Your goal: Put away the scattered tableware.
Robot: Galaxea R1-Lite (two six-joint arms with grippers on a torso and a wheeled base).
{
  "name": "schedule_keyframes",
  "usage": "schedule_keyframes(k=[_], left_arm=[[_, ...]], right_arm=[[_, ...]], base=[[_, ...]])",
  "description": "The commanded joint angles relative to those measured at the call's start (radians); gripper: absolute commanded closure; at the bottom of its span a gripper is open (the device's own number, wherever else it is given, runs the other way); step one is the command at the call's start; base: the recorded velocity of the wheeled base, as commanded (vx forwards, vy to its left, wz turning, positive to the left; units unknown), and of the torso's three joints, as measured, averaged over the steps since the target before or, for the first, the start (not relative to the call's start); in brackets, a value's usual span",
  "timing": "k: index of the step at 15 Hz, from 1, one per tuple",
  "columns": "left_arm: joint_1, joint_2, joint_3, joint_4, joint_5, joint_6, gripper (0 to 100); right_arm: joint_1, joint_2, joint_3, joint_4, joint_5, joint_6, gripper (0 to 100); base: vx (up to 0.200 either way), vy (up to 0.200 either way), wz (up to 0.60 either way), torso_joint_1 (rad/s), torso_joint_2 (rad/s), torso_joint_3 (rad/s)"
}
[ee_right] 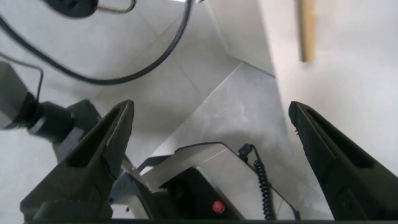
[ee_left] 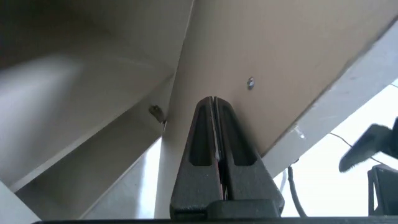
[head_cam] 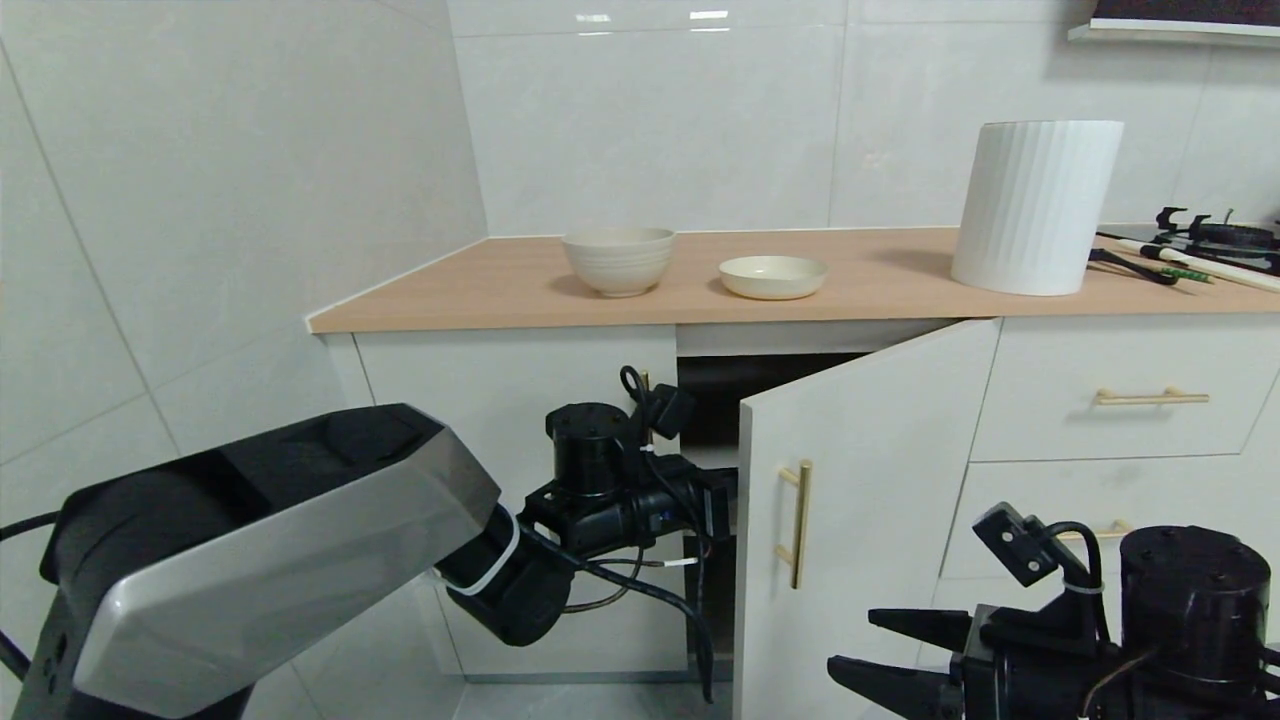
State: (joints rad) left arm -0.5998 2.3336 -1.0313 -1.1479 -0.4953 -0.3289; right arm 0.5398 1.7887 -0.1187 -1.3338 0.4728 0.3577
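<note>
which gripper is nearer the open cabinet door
Left. The left gripper, shut, sits behind the open cabinet door, right at its inner face; the right gripper hangs open, low, out in front of it.

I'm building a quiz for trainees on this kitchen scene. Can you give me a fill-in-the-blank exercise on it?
1. The cabinet door under the countertop stands ____.
2. The left gripper has its fingers ____.
3. The right gripper has its fingers ____.
4. On the countertop, the bowl sits to the robot's ____ of the shallow dish.
Missing words: open; shut; open; left.
</note>
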Motion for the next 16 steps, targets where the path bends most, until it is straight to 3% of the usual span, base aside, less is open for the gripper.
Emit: schedule_keyframes(k=[1, 5, 10, 11, 14, 16], left_arm=[[-0.006, -0.005, -0.006, 0.010, 0.000, -0.001, 100], [-0.008, -0.007, -0.061, 0.082, 0.000, -0.001, 100], [-0.008, 0.009, -0.113, 0.131, 0.001, -0.001, 100], [-0.020, 0.007, -0.113, 0.135, 0.001, -0.001, 100], [-0.089, -0.019, -0.105, 0.135, 0.009, 0.004, 100], [-0.195, -0.096, -0.075, 0.183, 0.009, 0.053, 100]], right_arm=[[0.011, -0.003, 0.004, -0.001, 0.000, 0.000, 0], [0.012, -0.002, 0.011, -0.001, 0.000, -0.026, 0], [0.020, -0.011, 0.014, -0.001, 0.000, -0.026, 0], [0.071, -0.028, 0.021, -0.001, -0.002, -0.026, 0], [0.124, -0.072, 0.034, -0.001, -0.005, -0.025, 0], [0.201, -0.178, 0.060, -0.001, -0.002, -0.022, 0]], base=[[-0.200, 0.000, 0.00, 0.007, 0.01, 0.002], [-0.200, 0.000, 0.00, 0.006, 0.00, 0.012], [0.000, 0.000, 0.00, 0.000, 0.00, 0.000], [0.000, 0.000, 0.00, 0.000, 0.00, 0.000], [0.000, 0.000, 0.00, 0.000, 0.00, 0.000], [0.000, 0.000, 0.00, 0.000, 0.00, 0.000]])
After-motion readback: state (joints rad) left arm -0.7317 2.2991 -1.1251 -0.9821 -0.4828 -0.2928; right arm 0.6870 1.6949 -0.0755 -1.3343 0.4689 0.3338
